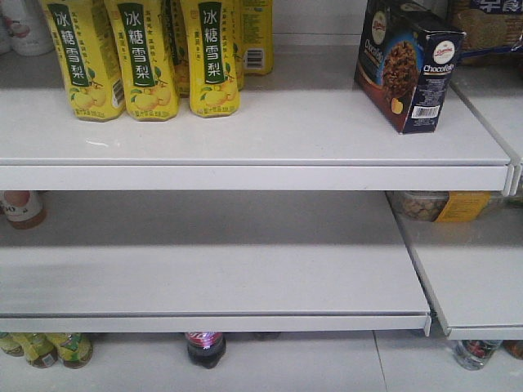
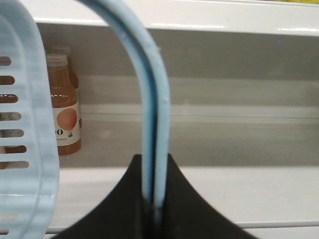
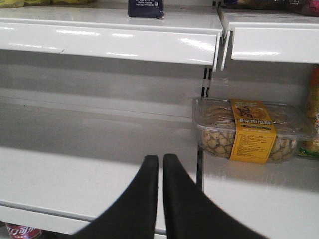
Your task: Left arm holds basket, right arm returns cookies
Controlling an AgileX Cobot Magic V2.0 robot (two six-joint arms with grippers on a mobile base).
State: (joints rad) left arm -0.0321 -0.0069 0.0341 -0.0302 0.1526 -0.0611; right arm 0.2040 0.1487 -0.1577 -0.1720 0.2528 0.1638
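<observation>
The cookies (image 1: 407, 64), a dark navy-and-maroon box, stand upright on the upper shelf (image 1: 245, 139) at its right end. In the right wrist view only the bottom of the cookies (image 3: 145, 8) shows at the top edge. My left gripper (image 2: 155, 164) is shut on the light blue hoop handle (image 2: 152, 99) of the basket (image 2: 27, 139), whose slotted side fills the left edge. My right gripper (image 3: 160, 160) is shut with nothing between its fingers, low in front of the middle shelf, far below the cookies. Neither arm appears in the front view.
Yellow drink cartons (image 1: 147, 57) line the upper shelf's left. A clear tub of snacks with a yellow label (image 3: 251, 130) sits on the adjoining shelf at right. Orange juice bottles (image 2: 64, 104) stand at the shelf's left. Bottles (image 1: 204, 347) stand below.
</observation>
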